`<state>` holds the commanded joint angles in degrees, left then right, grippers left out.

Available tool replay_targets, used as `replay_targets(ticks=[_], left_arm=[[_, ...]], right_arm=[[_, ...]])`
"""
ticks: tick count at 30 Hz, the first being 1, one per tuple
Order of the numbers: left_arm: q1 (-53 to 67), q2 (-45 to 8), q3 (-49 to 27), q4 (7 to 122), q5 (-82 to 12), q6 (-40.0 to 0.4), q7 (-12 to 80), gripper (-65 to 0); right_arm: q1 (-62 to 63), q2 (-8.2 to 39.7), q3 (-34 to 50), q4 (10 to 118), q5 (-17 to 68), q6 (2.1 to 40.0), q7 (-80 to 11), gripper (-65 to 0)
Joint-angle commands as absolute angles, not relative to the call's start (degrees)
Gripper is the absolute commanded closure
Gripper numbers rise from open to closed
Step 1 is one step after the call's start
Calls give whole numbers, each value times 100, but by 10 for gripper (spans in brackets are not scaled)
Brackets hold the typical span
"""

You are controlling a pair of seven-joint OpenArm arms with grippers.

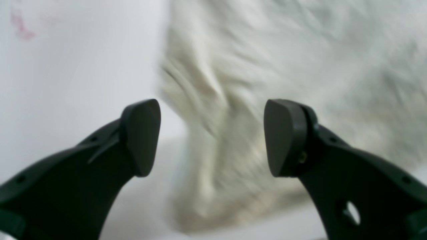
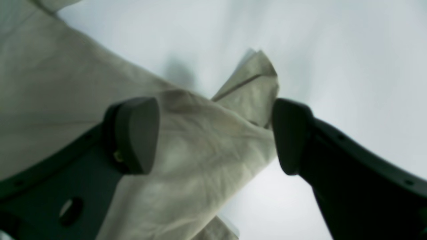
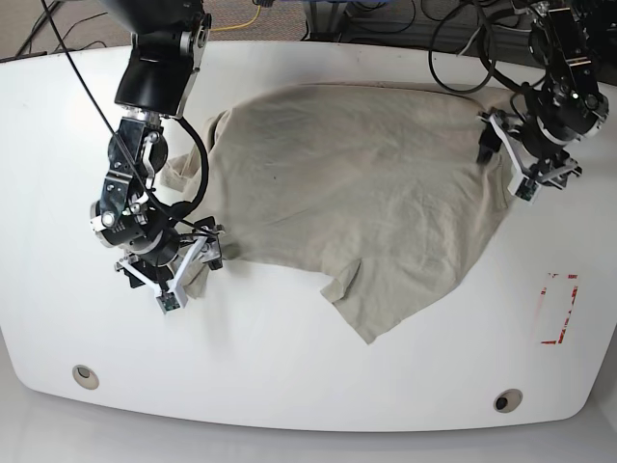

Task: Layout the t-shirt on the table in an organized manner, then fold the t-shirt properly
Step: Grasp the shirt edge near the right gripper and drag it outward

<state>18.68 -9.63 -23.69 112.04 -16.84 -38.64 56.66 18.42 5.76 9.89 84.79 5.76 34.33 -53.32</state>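
Wrinkly plain beige t-shirt [image 3: 357, 183] lies spread but crooked across the glossy white table [image 3: 289, 367], one sleeve flopped toward the front edge.

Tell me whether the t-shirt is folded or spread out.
Spread, not folded: the t-shirt lies open but wrinkled across the table, one sleeve flapped toward the front. Both grippers are open at its side edges.

beyond the far edge of my work surface, a dark floor [image 3: 87, 24] shows in the base view. black cables [image 3: 453, 29] loop across it at upper right, and one yellow cable [image 3: 246, 19] lies near the top centre. lighting is bright, even and soft.
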Motion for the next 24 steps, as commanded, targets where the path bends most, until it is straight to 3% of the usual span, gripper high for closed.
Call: replay_targets(ticks=[9,24], left_arm=[[2422,-673,-2387,11204,-1692,-3864,5657,-446],[2756,-989,-3371,11204,-1684,-3873,5657,-444]], right_arm=[[2193,576,286,7310,558,3960,-4848,-509],[2396,804,101,5842,523,3987,-3662,-504]])
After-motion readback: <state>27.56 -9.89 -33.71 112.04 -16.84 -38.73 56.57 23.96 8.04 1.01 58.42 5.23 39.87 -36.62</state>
